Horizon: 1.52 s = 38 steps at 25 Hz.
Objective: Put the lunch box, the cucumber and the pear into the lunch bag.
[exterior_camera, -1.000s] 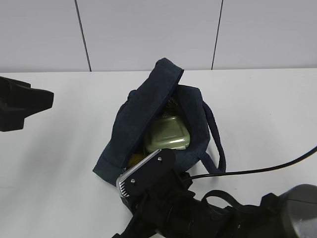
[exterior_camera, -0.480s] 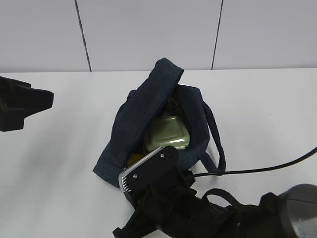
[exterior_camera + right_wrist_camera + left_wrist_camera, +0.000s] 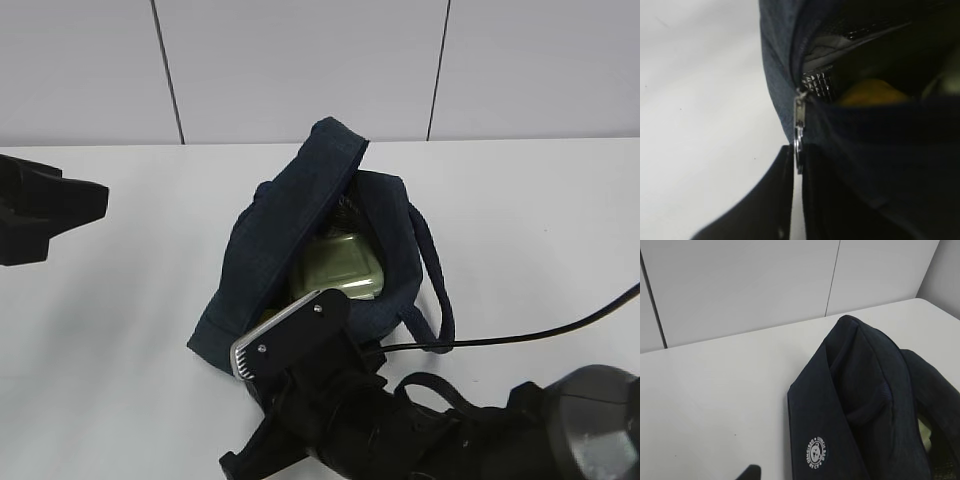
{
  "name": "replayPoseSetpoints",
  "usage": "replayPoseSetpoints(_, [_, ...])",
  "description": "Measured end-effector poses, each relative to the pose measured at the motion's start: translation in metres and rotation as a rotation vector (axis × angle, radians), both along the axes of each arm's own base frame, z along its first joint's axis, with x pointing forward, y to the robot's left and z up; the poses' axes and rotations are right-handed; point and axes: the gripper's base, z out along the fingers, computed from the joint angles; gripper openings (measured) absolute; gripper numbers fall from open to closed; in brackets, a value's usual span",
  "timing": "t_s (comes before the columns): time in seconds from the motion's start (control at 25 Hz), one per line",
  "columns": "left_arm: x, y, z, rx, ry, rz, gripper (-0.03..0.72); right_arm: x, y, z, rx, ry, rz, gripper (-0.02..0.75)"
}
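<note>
White table (image 3: 120,330) – plain matte top, fills the lower part of every view. Behind it, a light grey panelled wall (image 3: 300,60) with thin dark vertical seams (image 3: 167,70), two of them in the exterior view. A black cable (image 3: 520,338) hangs from the right arm above the table – thin, curving up toward the frame edge.

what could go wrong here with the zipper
The right tool pinches only the thin ring pull, so it may slip out when pulled. The bag lies unheld, with the left tool well away, so a tug might drag the whole bag. The box and pear sit near the opening and might snag the zipper.
</note>
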Motion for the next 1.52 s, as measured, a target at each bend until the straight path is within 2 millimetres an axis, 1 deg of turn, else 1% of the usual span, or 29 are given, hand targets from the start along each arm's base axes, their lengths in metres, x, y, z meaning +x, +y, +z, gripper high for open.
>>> replayPoseSetpoints(0.08, [0.0,0.0,0.0,0.0,0.0,0.0,0.33,0.001,-0.001,0.0,-0.011,-0.006,-0.009,0.022])
replayPoseSetpoints(0.12, [0.0,0.0,0.0,0.0,0.001,-0.001,0.33,0.001,-0.001,0.0,-0.015,-0.008,-0.011,0.007])
replayPoseSetpoints(0.36, [0.0,0.0,0.0,0.001,0.003,-0.002,0.33,0.0,-0.002,0.001,-0.024,0.004,-0.012,0.0])
replayPoseSetpoints(0.48, [0.0,0.0,0.0,0.001,0.002,-0.002,0.33,-0.001,-0.003,0.01,-0.033,0.008,0.003,0.0])
replayPoseSetpoints(0.6, [0.0,0.0,0.0,0.001,0.002,-0.002,0.33,-0.005,-0.004,0.024,-0.035,0.014,0.028,0.0])
replayPoseSetpoints(0.76, [0.0,0.0,0.0,0.001,0.002,-0.002,0.33,-0.01,-0.006,0.048,-0.022,0.011,0.066,0.0])
replayPoseSetpoints(0.92, [0.0,0.0,0.0,0.001,0.002,-0.002,0.326,-0.014,-0.009,0.067,-0.002,-0.013,0.093,0.0])
replayPoseSetpoints(1.04, [0.0,0.0,0.0,0.001,0.002,-0.002,0.323,-0.015,-0.01,0.074,-0.001,-0.031,0.106,0.0])
replayPoseSetpoints(1.16, [0.0,0.0,0.0,0.002,0.003,-0.003,0.319,-0.013,-0.006,0.078,-0.007,-0.038,0.122,0.0])
replayPoseSetpoints(1.36, [-0.002,-0.001,-0.002,0.007,0.023,-0.016,0.312,-0.005,0.003,0.093,-0.008,-0.096,0.122,0.0])
replayPoseSetpoints(1.52, [-0.003,-0.001,-0.003,0.012,0.044,-0.028,0.298,0.001,0.003,0.101,-0.049,-0.131,0.087,0.0])
